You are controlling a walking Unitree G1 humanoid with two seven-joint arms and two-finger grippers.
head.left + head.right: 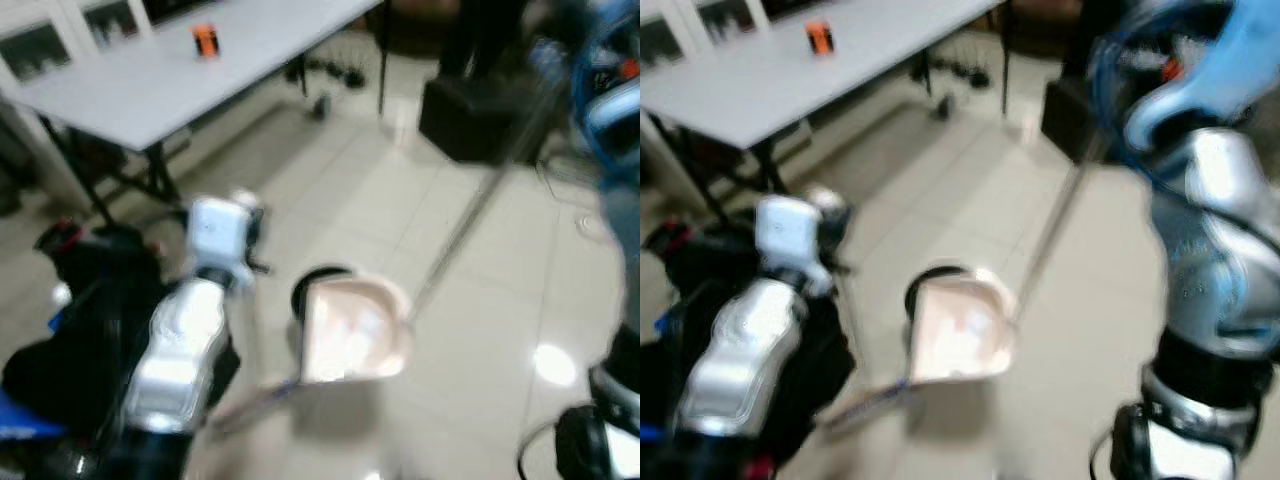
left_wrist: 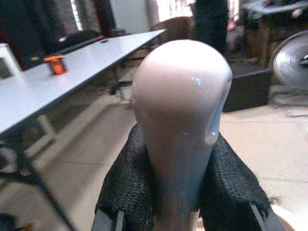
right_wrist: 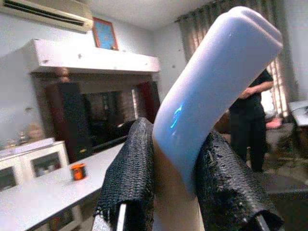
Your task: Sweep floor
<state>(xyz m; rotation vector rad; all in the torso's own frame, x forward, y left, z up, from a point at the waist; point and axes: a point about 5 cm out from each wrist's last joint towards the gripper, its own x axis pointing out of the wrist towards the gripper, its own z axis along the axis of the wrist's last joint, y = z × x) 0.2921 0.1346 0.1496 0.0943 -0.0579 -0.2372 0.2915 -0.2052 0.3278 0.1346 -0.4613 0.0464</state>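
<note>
Pink dustpan (image 1: pixel 352 330) hangs above the floor, right gripper clamped on its handle; left gripper squeezes the broom's pink grip, ready for sweeping.

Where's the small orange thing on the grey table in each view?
Left eye: orange object, top left, on the grey table.
Right eye, top left, same spot.
Left wrist, left of the pink handle.
Right wrist, lower left.
Shared landmark: the grey table.

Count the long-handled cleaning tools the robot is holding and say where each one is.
2. The dustpan hangs above the tile floor ahead, its pale blue handle top clamped in the right gripper. The broom handle, pink, is clamped in the left gripper, its shaft slanting down beside the dustpan.
</note>
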